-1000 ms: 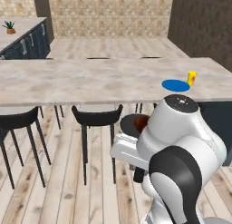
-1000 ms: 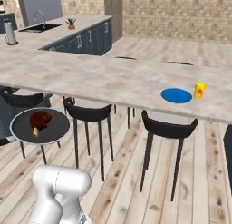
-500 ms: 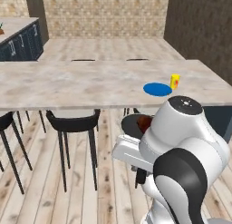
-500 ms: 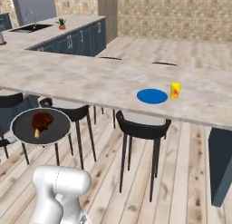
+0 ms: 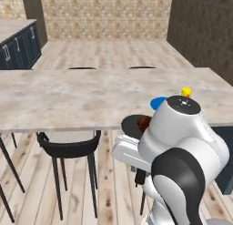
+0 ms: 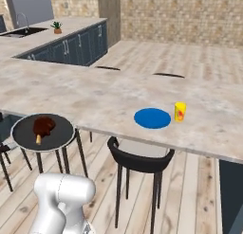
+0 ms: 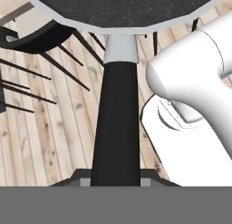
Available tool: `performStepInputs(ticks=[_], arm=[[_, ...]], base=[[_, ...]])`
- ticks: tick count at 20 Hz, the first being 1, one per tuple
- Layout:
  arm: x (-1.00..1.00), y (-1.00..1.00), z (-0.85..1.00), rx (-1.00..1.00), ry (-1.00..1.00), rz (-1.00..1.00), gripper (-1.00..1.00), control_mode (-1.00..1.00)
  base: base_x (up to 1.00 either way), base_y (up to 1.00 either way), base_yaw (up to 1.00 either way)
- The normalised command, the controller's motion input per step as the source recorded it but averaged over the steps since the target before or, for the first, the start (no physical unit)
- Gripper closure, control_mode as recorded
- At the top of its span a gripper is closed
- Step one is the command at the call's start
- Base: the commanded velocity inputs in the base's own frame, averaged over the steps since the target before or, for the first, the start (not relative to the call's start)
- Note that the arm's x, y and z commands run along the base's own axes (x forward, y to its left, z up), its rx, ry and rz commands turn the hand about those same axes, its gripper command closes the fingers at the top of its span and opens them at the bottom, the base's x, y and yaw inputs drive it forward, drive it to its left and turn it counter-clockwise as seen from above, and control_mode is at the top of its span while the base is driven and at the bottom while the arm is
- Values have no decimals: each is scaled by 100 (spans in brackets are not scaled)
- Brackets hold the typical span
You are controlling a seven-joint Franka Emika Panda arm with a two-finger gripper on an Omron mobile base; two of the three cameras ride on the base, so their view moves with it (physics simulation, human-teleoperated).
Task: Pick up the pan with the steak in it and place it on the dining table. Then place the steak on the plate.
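Your hand [image 7: 116, 182] is clamped on the handle of the pan [image 6: 42, 132]; the steak [image 6: 42, 126] lies inside, probably loose. Keep it level. The plate [image 6: 152, 118] waits at two o'clock on the dining table [image 6: 85, 93].

We see the dining table [image 6: 95, 93] topped in matt, marbled beige stone. The pan [image 6: 43, 133] looks matt black with a thin silvery metal rim. The floor [image 5: 109, 183] shows pale wood planks; the plate [image 6: 152, 118] looks smooth blue.

plate [image 5: 158, 102] half behind arm
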Motion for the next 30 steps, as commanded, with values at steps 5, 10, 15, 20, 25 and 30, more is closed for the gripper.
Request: performStepInputs(ticks=[5,10,15,20,25,30], arm=[[16,-3,-3,0,0,0,100,-100],[96,-3,-17,0,0,0,100,-100],[100,0,-20,0,0,0,100,-100],[97,-2,-25,0,0,0,100,-100],[94,-8,-29,0,0,0,100,-100],[91,-10,-33,0,1,0,100,-100]], base=[[65,-6,0],[0,0,0],[0,0,0],[0,0,0],[0,0,0],[0,0,0]])
